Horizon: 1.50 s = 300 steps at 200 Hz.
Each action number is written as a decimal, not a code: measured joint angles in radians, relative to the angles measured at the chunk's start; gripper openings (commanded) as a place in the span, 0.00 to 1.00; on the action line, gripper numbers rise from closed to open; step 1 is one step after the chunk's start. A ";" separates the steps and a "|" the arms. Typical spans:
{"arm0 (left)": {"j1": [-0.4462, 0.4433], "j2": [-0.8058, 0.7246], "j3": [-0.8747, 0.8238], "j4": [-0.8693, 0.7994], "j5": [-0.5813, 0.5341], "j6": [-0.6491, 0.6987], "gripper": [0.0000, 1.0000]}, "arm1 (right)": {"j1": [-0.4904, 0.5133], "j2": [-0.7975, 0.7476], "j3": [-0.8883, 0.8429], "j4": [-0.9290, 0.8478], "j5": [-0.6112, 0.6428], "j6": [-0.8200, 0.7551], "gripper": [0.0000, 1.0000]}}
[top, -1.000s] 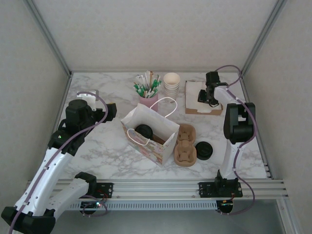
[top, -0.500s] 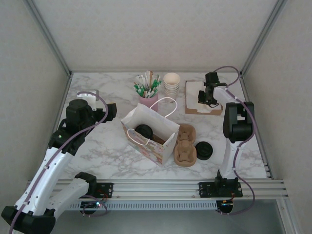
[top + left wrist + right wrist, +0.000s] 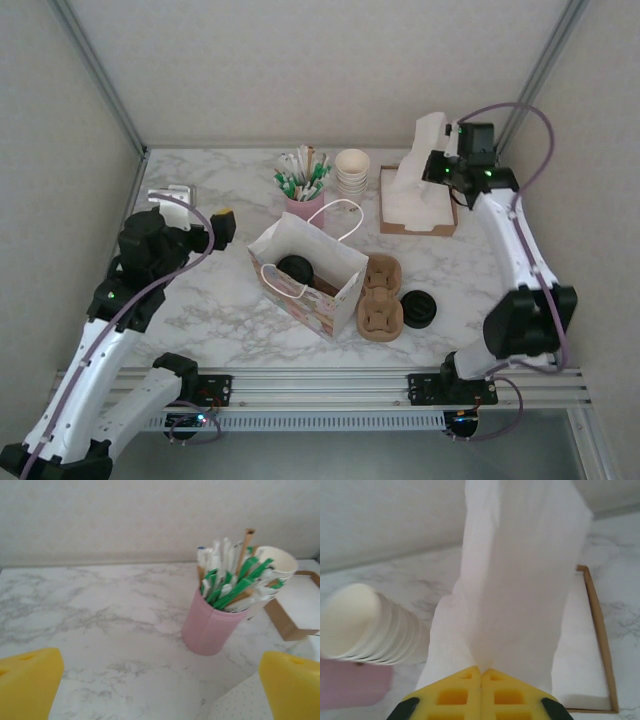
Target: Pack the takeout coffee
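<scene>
White napkin (image 3: 520, 580) hangs pinched in the closed right hand (image 3: 480, 672) above its tray (image 3: 601, 635) — presumably bound for the bag (image 3: 335, 298). Takeout coffee (image 3: 295, 268) sits inside it — left hand (image 3: 160, 680) spread open, idle.

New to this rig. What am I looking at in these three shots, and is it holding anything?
Two robot arms are bolted at the near edge of a marble table. The wide picture comes from a fixed camera above and behind them. The other two come from a camera on each wrist, so the yellow blocks at the bottom are that arm's own fingers.

On the table are a paper bag with the black-lidded takeout coffee inside, a brown cup carrier, a loose black lid, a pink cup of straws and stirrers, a stack of cream cups and a cardboard tray of napkins.

The right tool is shut on a white napkin, held up above the tray. The left tool is open and holds nothing.
</scene>
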 measured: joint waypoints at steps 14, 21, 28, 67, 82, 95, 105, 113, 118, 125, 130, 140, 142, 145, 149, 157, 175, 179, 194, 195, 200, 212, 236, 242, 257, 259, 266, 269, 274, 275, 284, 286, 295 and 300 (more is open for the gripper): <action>-0.002 -0.009 0.039 -0.005 0.047 0.022 1.00 | 0.002 -0.081 -0.024 -0.008 -0.039 0.014 0.00; -0.004 -0.011 0.064 -0.005 0.071 0.029 1.00 | 0.005 -0.115 -0.032 -0.013 -0.057 0.021 0.00; -0.009 -0.014 0.093 -0.006 0.101 0.034 1.00 | 0.008 -0.149 -0.040 -0.019 -0.076 0.028 0.00; -0.074 -0.032 0.196 -0.002 0.251 0.067 1.00 | 0.073 -0.287 -0.052 -0.073 -0.150 0.039 0.00; -0.124 -0.024 0.219 -0.003 0.282 0.094 1.00 | 0.102 -0.319 -0.052 -0.099 -0.171 0.040 0.00; -0.171 -0.008 0.233 -0.004 0.297 0.121 1.00 | 0.126 -0.336 -0.052 -0.121 -0.195 0.043 0.00; -0.211 0.005 0.239 -0.004 0.306 0.142 1.00 | 0.145 -0.345 -0.050 -0.141 -0.210 0.043 0.00; -0.240 0.010 0.239 -0.004 0.310 0.161 1.00 | 0.163 -0.348 -0.048 -0.158 -0.220 0.042 0.00; -0.257 0.013 0.239 -0.004 0.310 0.172 1.00 | 0.176 -0.349 -0.044 -0.170 -0.224 0.043 0.00; -0.280 0.017 0.239 -0.003 0.310 0.188 1.00 | 0.195 -0.349 -0.036 -0.189 -0.229 0.042 0.00; -0.294 0.020 0.240 -0.004 0.310 0.201 1.00 | 0.211 -0.349 -0.030 -0.201 -0.232 0.042 0.00; -0.322 0.027 0.246 -0.011 0.310 0.228 1.00 | 0.246 -0.349 -0.013 -0.224 -0.242 0.041 0.00; -0.326 0.029 0.248 -0.013 0.310 0.232 1.00 | 0.255 -0.349 -0.008 -0.229 -0.241 0.040 0.00; -0.335 0.033 0.252 -0.016 0.311 0.240 1.00 | 0.266 -0.349 -0.002 -0.235 -0.244 0.039 0.00; -0.343 0.037 0.258 -0.021 0.311 0.249 1.00 | 0.284 -0.349 0.008 -0.243 -0.245 0.038 0.00; -0.360 0.048 0.272 -0.026 0.313 0.267 1.00 | 0.316 -0.349 0.026 -0.257 -0.246 0.035 0.00; -0.396 0.069 0.303 -0.034 0.312 0.304 1.00 | 0.380 -0.353 0.067 -0.278 -0.245 0.031 0.00; -0.405 0.074 0.309 -0.034 0.312 0.312 1.00 | 0.391 -0.355 0.075 -0.281 -0.245 0.031 0.00; -0.435 0.090 0.316 -0.033 0.311 0.335 1.00 | 0.428 -0.360 0.105 -0.288 -0.245 0.030 0.00; -0.436 0.092 0.316 -0.033 0.310 0.336 1.00 | 0.431 -0.360 0.108 -0.289 -0.245 0.030 0.00; -0.447 0.097 0.318 -0.033 0.309 0.341 1.00 | 0.441 -0.362 0.116 -0.291 -0.246 0.030 0.00; -0.475 0.113 0.324 -0.032 0.307 0.352 1.00 | 0.470 -0.363 0.138 -0.299 -0.245 0.029 0.00; -0.537 0.149 0.328 -0.026 0.298 0.388 1.00 | 0.523 -0.356 0.176 -0.308 -0.245 0.027 0.00; -0.551 0.158 0.328 -0.020 0.289 0.397 1.00 | 0.534 -0.354 0.184 -0.309 -0.245 0.027 0.00; -0.589 0.177 0.328 -0.002 0.254 0.427 1.00 | 0.559 -0.346 0.203 -0.316 -0.240 0.027 0.00; -0.594 0.178 0.328 0.000 0.251 0.431 1.00 | 0.563 -0.345 0.205 -0.318 -0.240 0.027 0.00; -0.611 0.184 0.328 0.009 0.233 0.450 1.00 | 0.574 -0.342 0.212 -0.322 -0.239 0.027 0.00; -0.620 0.187 0.328 0.013 0.224 0.463 1.00 | 0.580 -0.340 0.215 -0.323 -0.237 0.027 0.00; -0.634 0.191 0.328 0.018 0.211 0.479 1.00 | 0.587 -0.339 0.219 -0.325 -0.238 0.027 0.00; -0.636 0.191 0.328 0.020 0.209 0.483 1.00 | 0.590 -0.338 0.220 -0.325 -0.237 0.027 0.00; -0.659 0.198 0.328 0.029 0.187 0.518 1.00 | 0.605 -0.336 0.228 -0.326 -0.238 0.027 0.00; -0.663 0.201 0.328 0.031 0.183 0.524 1.00 | 0.608 -0.336 0.229 -0.326 -0.238 0.027 0.00; -0.676 0.209 0.328 0.040 0.167 0.555 1.00 | 0.623 -0.335 0.234 -0.327 -0.238 0.027 0.00; -0.681 0.214 0.328 0.047 0.158 0.571 1.00 | 0.629 -0.335 0.237 -0.327 -0.238 0.027 0.00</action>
